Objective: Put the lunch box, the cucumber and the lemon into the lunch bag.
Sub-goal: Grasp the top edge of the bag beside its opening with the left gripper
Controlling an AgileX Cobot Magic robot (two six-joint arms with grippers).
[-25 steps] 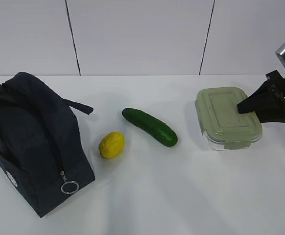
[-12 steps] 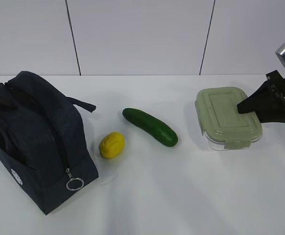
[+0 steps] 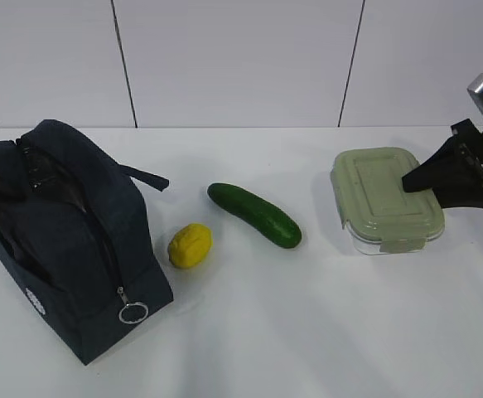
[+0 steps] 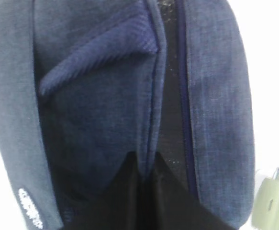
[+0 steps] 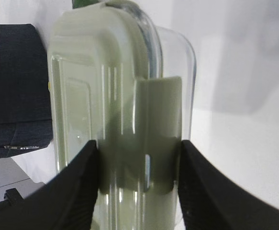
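Note:
The navy lunch bag [image 3: 67, 240] stands at the left of the white table, its zipper ring pull [image 3: 132, 313] hanging at the front corner. In the left wrist view my left gripper [image 4: 145, 155] is shut on the bag's fabric edge [image 4: 153, 96] beside the open zipper slit. The yellow lemon [image 3: 190, 245] lies just right of the bag, and the dark green cucumber [image 3: 253, 215] lies slantwise beyond it. The lunch box [image 3: 382, 199] with its sage-green lid sits at the right. My right gripper [image 3: 419, 182] is shut on its end; both fingers press the box [image 5: 110, 96] at its clip.
A white panelled wall [image 3: 241, 58] rises behind the table's back edge. Bare table top [image 3: 307, 332] stretches across the front, between bag and box. The right arm's body [image 3: 481, 166] hangs at the right edge of the exterior view.
The left gripper's jaws have closed on the bag's fabric. The bag has shifted to the right and stands more upright. The right gripper and the lunch box have not moved.

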